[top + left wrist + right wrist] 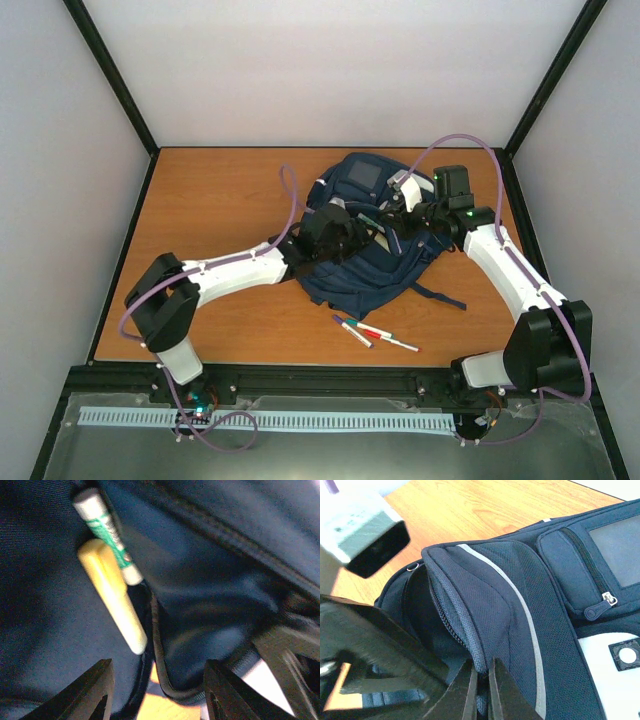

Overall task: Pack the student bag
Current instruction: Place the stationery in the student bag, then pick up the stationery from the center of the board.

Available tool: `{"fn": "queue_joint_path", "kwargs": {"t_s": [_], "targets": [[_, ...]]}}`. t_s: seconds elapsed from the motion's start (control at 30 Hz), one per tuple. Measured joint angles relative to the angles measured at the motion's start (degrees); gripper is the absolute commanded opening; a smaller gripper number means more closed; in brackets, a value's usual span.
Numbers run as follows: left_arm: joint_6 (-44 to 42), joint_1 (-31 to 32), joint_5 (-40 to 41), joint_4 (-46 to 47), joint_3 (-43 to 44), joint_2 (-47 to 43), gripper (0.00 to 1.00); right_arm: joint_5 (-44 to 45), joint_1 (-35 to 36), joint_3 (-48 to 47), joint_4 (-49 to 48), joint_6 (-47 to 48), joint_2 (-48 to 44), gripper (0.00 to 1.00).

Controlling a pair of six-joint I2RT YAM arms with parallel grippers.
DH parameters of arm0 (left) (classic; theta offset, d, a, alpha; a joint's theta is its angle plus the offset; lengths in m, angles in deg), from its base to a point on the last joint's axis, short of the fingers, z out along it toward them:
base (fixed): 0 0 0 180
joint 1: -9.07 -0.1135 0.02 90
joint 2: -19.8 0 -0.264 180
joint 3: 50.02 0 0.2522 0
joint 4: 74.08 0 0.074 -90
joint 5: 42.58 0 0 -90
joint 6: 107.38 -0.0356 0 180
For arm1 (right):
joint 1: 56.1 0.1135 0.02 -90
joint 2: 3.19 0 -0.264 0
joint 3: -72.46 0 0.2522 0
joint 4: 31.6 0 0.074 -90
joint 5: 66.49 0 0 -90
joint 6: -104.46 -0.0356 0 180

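- The fingers of the left gripper [159, 695] stood apart with nothing between them, poised at the mouth of the student bag [345, 283].
- Just beyond them a yellow highlighter [114, 597] and a green-and-white marker [107, 530] lay inside the opening, so that much looked packed.
- The fingers of the right gripper [481, 692] were clamped together on the bag's zipper edge [462, 640], holding the flap up.
- The bag lay mid-table [220, 200], toward the far side, between the arms.
- A few pens [375, 333] lay on the wood near of the bag, not yet packed. Closing the bag seemingly remained too.
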Motion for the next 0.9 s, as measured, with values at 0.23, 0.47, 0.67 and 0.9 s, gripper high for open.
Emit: {"fn": "queue_joint_path", "kwargs": {"t_s": [0.23, 0.47, 0.67, 0.9], "targets": [[-14.1, 2.95, -3.8, -1.9, -0.9, -6.03, 0.56, -0.09, 0.0, 0.02, -0.02, 0.02, 0.09, 0.03], [-30.84, 8.52, -4.24, -6.16, -4.28, -8.9, 0.59, -0.11, 0.0, 0.02, 0.0, 0.02, 0.15, 0.03], [-47.56, 13.44, -5.05, -11.72, -9.6, -8.87, 0.59, -0.11, -0.04, 0.02, 0.0, 0.02, 0.17, 0.03], [-63.19, 19.54, -7.87, -17.31, -9.73, -7.54, 0.57, -0.26, -0.07, 0.02, -0.02, 0.02, 0.87, 0.03]]}}
